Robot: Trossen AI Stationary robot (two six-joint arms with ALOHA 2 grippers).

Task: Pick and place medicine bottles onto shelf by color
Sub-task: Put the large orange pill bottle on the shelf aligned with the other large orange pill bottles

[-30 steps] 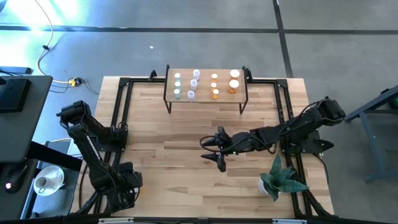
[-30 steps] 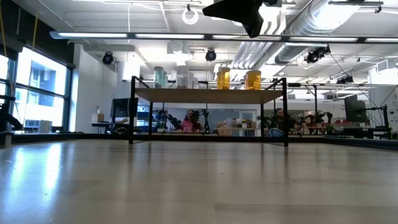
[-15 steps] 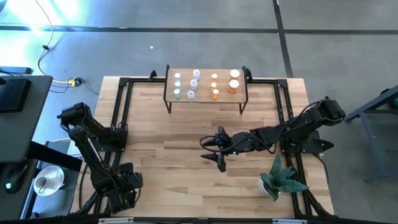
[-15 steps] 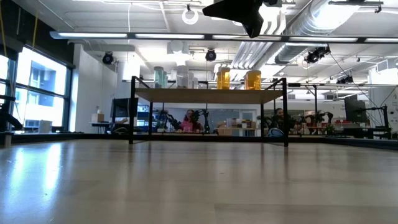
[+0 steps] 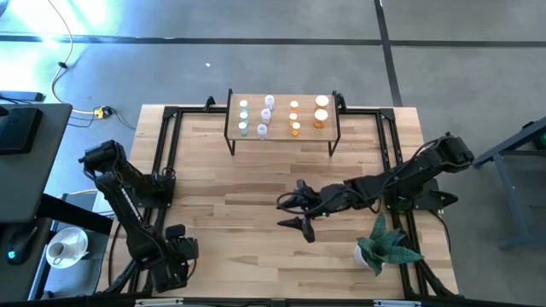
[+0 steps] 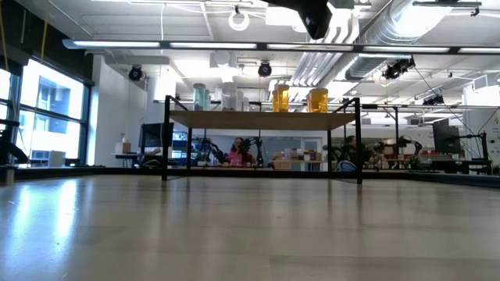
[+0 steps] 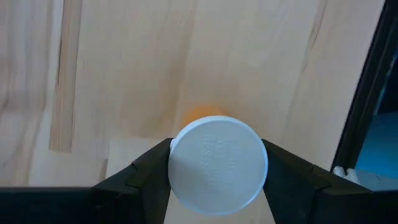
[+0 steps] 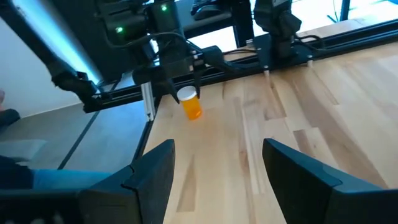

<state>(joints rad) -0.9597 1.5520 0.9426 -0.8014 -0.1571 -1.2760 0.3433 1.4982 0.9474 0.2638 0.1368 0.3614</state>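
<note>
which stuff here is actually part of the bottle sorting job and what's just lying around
Part of the job:
- shelf, with medicine bottles already on it
- orange bottle held in the left gripper
- right gripper, jaws open over mid-table

Just lying about:
- potted plant at the table's right front
- white cup off the table

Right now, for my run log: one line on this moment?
left gripper: shut on orange bottle, near-left table corner | right gripper: open, empty, mid-table | shelf: bottles sorted

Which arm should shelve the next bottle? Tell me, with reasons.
Right, taking it from the left. The left gripper is shut on an orange bottle at the table's near-left corner. The right gripper is open and empty at mid-table.
</note>
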